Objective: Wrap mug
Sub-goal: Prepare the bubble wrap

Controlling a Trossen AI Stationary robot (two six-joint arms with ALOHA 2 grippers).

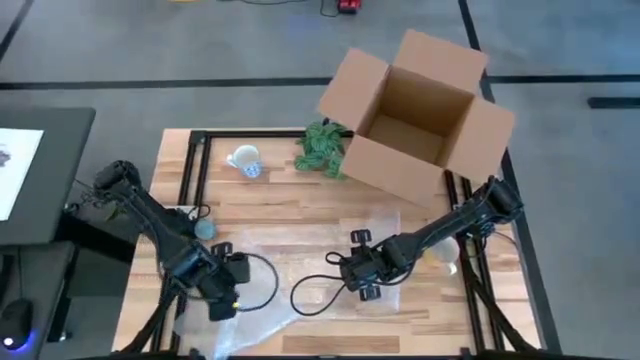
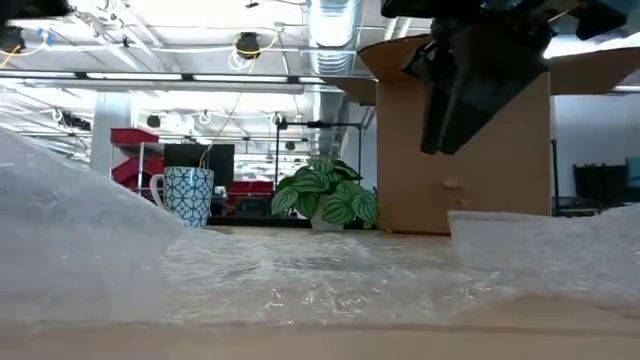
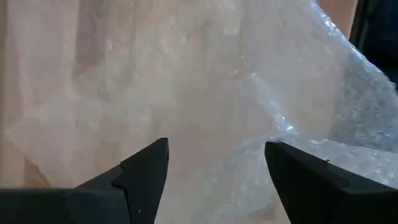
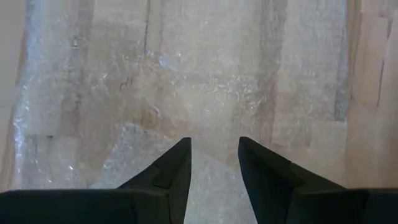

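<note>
A clear sheet of bubble wrap (image 1: 335, 245) lies spread on the wooden table's near half; in the low view its left part (image 2: 60, 220) rises in a hump. The white mug with a blue pattern (image 1: 245, 161) stands at the far left, upright on its base (image 2: 187, 196), apart from the wrap. My left gripper (image 3: 214, 146) hovers open over the wrap's near left part (image 3: 205, 74). My right gripper (image 4: 214, 142) is open with a narrow gap over the wrap's middle (image 4: 205, 81), where a raised fold lies below the fingers. I see no touch.
An open cardboard box (image 1: 415, 115) stands at the far right, with a small green plant (image 1: 322, 148) beside it. A black cable (image 1: 315, 292) loops from each arm above the wrap. A small bluish object (image 1: 205, 228) lies by the left arm.
</note>
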